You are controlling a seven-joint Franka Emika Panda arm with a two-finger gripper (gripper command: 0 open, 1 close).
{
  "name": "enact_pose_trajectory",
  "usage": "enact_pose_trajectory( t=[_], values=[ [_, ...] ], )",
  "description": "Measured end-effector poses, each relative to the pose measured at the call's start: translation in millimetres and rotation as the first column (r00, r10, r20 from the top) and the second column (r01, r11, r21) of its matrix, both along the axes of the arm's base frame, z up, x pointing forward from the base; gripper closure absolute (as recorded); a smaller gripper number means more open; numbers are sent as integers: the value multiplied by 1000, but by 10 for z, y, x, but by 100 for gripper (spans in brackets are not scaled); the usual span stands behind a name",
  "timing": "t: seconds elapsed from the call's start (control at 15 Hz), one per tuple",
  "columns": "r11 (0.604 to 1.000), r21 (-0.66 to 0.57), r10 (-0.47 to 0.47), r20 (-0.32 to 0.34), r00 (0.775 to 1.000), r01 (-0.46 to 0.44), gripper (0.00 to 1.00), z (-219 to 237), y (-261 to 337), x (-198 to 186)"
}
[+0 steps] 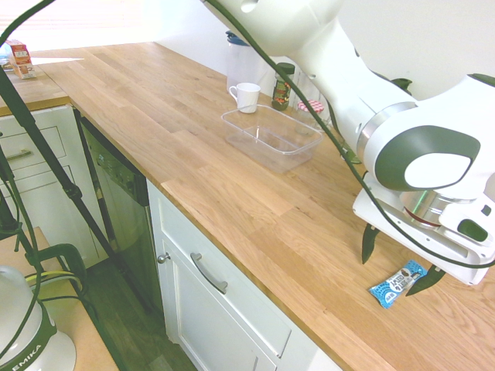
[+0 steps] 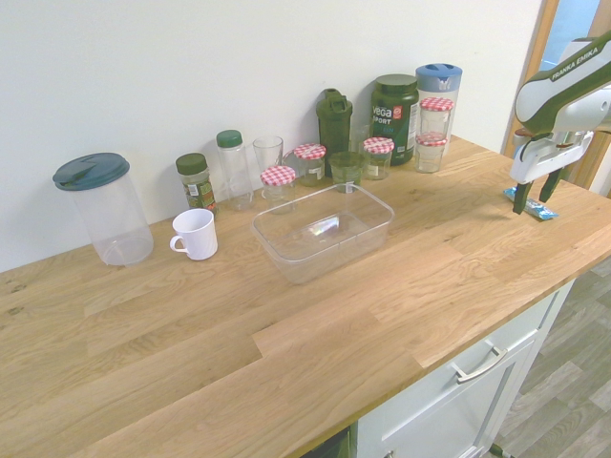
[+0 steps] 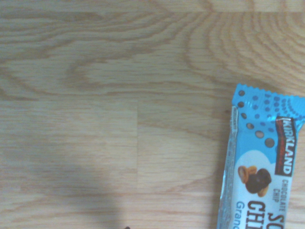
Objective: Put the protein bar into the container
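The protein bar [image 1: 397,284], in a bright blue wrapper, lies flat on the wooden counter close to its front edge. My gripper [image 1: 398,263] hovers just above it, open, with one dark finger on each side and nothing held. From the other side, the protein bar [image 2: 544,212] shows at the counter's far right, partly behind the gripper [image 2: 535,197]. One end of the bar's [image 3: 264,167] wrapper shows at the right of the wrist view. The container [image 2: 323,229], a clear shallow tray, stands empty mid-counter, well away from the gripper; it is the container [image 1: 272,137] near the wall.
A white mug [image 2: 196,233] stands beside the tray. Along the wall are a lidded clear pitcher [image 2: 105,208], a spice jar, a drinking glass, jars with red-checked lids [image 2: 279,181], a dark shaker and a green tub [image 2: 394,114]. Bare wood lies between bar and tray.
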State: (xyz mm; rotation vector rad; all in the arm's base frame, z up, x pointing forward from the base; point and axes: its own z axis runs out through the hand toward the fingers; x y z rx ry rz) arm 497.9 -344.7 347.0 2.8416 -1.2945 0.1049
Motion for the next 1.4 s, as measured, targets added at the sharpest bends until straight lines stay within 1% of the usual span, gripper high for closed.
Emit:
enact_pose_trajectory(
  t=[0.07, 0.47, 1.4],
  values=[
    [1000, 4, 1, -1, 1000, -1, 100, -27, -33, 17],
    [1000, 16, 18, 0, 1000, -18, 100, -100, -130, 27],
    [999, 13, 30, 10, 1000, -30, 100, -62, -132, 60]
  ],
)
